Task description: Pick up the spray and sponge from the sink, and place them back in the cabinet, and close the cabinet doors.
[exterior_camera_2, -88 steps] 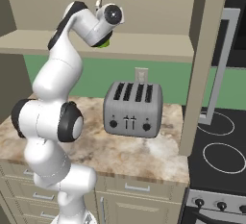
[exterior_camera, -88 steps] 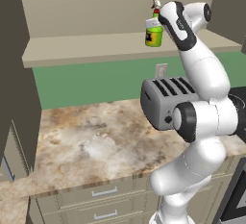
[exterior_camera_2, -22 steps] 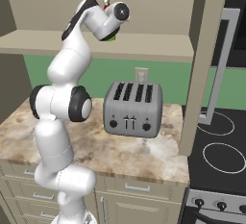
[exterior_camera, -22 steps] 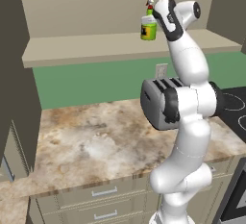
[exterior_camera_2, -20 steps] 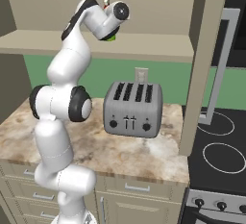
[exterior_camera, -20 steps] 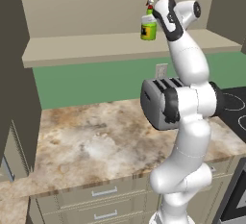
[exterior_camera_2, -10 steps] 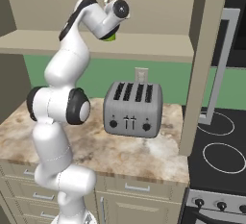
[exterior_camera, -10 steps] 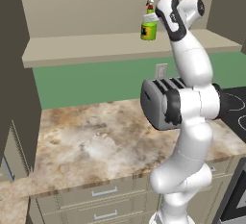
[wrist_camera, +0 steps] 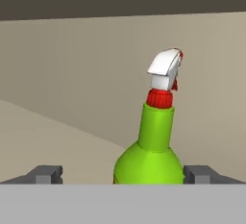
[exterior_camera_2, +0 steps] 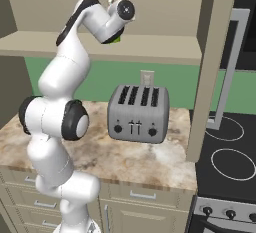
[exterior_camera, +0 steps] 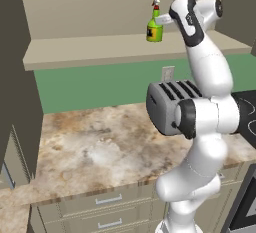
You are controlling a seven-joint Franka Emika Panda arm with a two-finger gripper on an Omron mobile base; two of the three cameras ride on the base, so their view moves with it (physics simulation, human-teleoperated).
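Looking left to right from the toaster (exterior_camera: 167,108): we see bare marble counter (exterior_camera: 95,149) to its left with drawers (exterior_camera: 107,212) below, and the stove (exterior_camera_2: 227,159) to its right. Above the toaster, the spray (exterior_camera: 154,28) stands upright on the cabinet (exterior_camera: 100,49) shelf, nozzle up. We see the gripper (wrist_camera: 123,175) at the bottle from the right, its fingertips (wrist_camera: 45,174) spread wide on either side of the green body, with a clear gap only at the left finger, so nothing is gripped. Behind the toaster, we note a wall outlet (exterior_camera_2: 146,77) on the green backsplash.
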